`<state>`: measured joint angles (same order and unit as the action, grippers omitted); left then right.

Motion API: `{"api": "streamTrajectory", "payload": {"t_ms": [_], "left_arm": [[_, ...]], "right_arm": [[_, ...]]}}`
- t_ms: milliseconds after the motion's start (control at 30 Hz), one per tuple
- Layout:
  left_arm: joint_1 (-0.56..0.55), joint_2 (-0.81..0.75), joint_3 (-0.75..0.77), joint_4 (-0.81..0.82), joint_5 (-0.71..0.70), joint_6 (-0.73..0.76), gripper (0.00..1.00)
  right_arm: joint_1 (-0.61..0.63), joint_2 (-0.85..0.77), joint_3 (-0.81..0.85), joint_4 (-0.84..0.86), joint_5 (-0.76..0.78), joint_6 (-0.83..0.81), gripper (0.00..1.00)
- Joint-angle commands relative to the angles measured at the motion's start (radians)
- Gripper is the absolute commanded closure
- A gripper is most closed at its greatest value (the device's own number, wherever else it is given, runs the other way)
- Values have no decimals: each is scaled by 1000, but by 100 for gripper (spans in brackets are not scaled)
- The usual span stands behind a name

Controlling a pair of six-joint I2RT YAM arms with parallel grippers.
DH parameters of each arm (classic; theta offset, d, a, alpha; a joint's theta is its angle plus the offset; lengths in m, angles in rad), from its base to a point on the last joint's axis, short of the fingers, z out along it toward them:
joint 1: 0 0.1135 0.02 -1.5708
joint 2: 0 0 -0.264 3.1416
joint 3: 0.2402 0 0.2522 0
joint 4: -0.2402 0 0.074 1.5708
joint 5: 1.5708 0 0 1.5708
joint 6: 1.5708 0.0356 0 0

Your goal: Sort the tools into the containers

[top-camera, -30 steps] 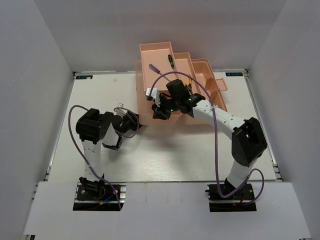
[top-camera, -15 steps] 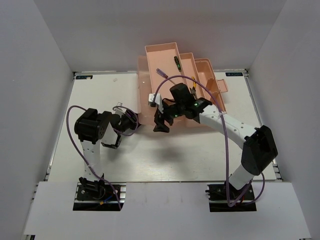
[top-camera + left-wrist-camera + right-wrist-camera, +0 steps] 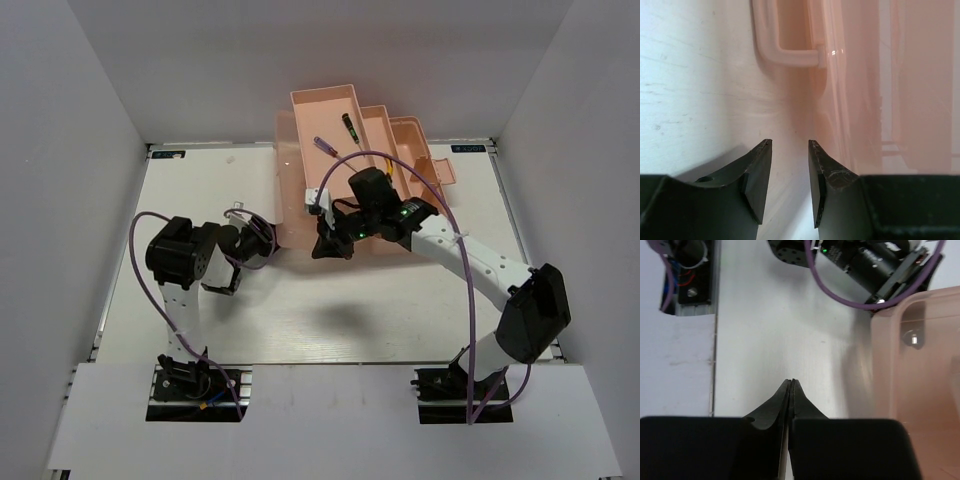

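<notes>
**Top external:** the pink toolbox (image 3: 292,190) stands at the far middle of the table (image 3: 200,190) with its trays fanned open. A purple-handled screwdriver (image 3: 326,146) and a green-handled screwdriver (image 3: 349,125) lie in its far trays.

**Left wrist:** the left gripper (image 3: 790,165), narrowly parted and empty, sits just beside the toolbox wall, with the lid handle (image 3: 771,42) ahead.

**Right wrist:** the right gripper (image 3: 791,395), fingers pressed together on nothing, hangs over bare table near the toolbox corner.

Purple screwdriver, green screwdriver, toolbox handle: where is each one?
purple screwdriver (image 3: 324,145): top view, on its middle.
green screwdriver (image 3: 350,127): top view, on its middle.
toolbox handle (image 3: 763,30): left wrist view, on its long bar.
</notes>
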<state>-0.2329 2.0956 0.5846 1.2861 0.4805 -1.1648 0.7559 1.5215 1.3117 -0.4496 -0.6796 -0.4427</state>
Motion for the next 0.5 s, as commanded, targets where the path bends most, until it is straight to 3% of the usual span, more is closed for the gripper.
{"api": "streamTrajectory", "payload": {"t_ms": [0,133,167,333,467], "left_arm": [[0,-91,49,193,21,8,53],[9,-121,58,160,21,17,53],[9,-121,67,138,21,27,53],[9,-177,77,88,21,48,53],[18,-200,86,44,21,57,53]], "right_arm": [[3,-41,20,-79,-116,30,100],[3,-72,172,-257,-221,-72,100],[3,-78,207,-340,-201,-164,100],[-15,-92,441,-469,-55,-194,96],[-21,-118,468,-424,99,-171,95]]}}
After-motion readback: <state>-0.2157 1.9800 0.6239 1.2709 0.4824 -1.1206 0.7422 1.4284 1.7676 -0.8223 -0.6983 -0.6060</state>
